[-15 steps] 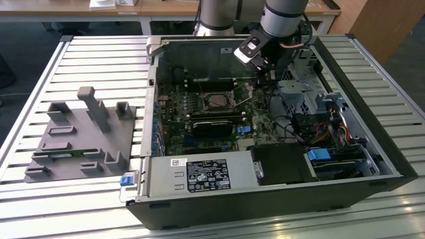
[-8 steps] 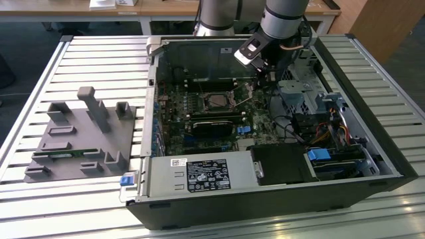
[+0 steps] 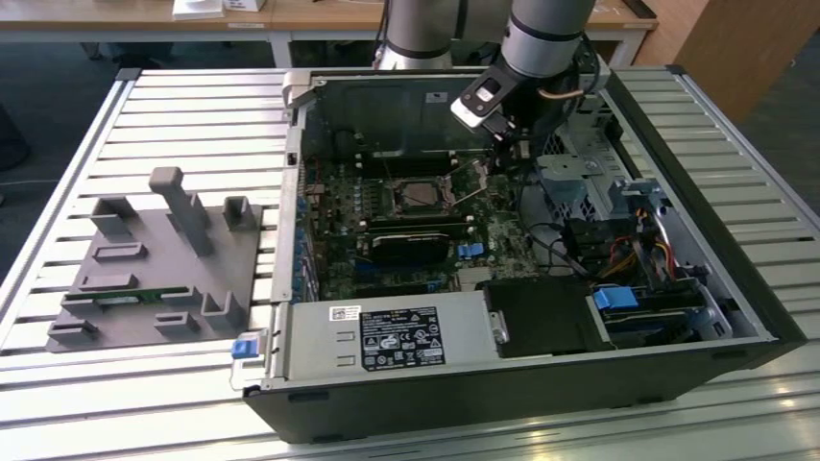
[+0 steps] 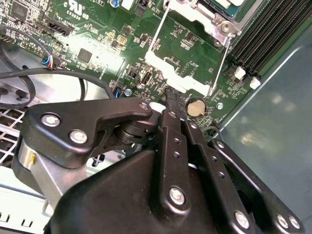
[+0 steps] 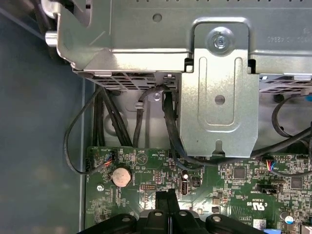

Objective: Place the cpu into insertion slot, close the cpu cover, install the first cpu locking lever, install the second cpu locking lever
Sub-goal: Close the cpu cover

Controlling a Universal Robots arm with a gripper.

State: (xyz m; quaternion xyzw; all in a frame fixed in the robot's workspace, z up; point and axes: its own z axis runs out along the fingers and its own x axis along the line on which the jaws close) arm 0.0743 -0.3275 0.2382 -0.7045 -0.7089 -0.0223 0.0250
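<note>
The open computer case (image 3: 717, 240) lies on the slatted table. On its green board sits the insertion slot (image 3: 417, 197). The silver cpu cover (image 4: 204, 17) stands open beside it, and the dull grey cpu (image 3: 420, 198) shows in the slot. The open cover's thin frame slants up at the exterior view's right of the socket. In the second wrist view the frame's two thin sides run to a silver end plate. My gripper (image 3: 504, 156) hangs just beyond that cover. Its black fingers (image 5: 163, 207) are pressed together, tips (image 4: 169, 97) close over the board, with nothing seen between them.
A grey fixture block (image 3: 154, 259) stands at the exterior view's left of the table. The labelled power supply (image 3: 378, 338) fills the case's near side. A metal drive cage (image 5: 219, 97) with black cables (image 5: 170, 131) rises beside my gripper. Memory slots (image 4: 273, 34) and a coin cell (image 5: 121, 176) lie nearby.
</note>
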